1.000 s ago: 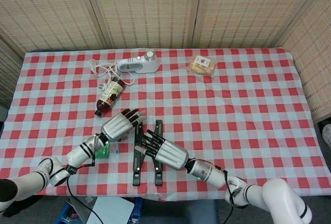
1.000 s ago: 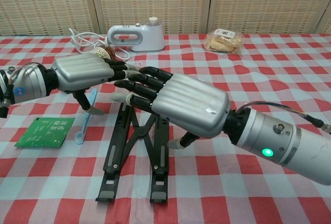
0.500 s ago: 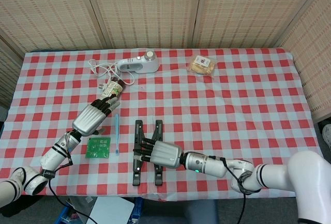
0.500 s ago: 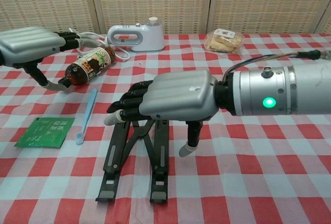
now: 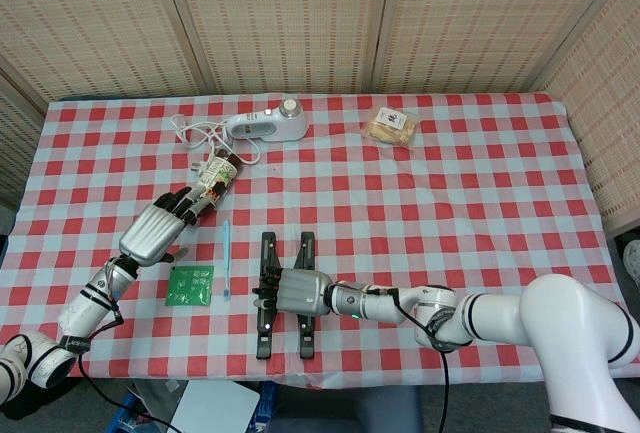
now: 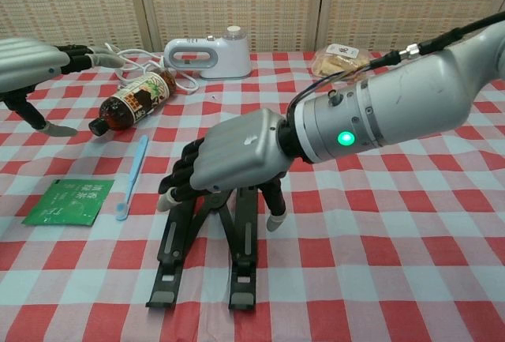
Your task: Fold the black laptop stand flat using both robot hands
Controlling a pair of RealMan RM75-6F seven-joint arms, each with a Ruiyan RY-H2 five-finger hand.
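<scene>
Red-and-white checked worktop (image 5: 480, 183), woven screens (image 5: 280, 18) behind; one black laptop stand (image 5: 283, 303), one bottle (image 5: 207, 189); right hand (image 5: 295, 290) fingers curl over the stand; left hand (image 5: 155, 230) fingers spread, empty.

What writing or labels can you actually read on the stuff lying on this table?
None can be read.
Green packet: pale characters, too blurred to read.
Bottle: printed label, too small to read.
Snack bag: white sticker with a dark mark, unreadable.
White appliance: no lettering shows.
Black laptop stand: no marking shows.
</scene>
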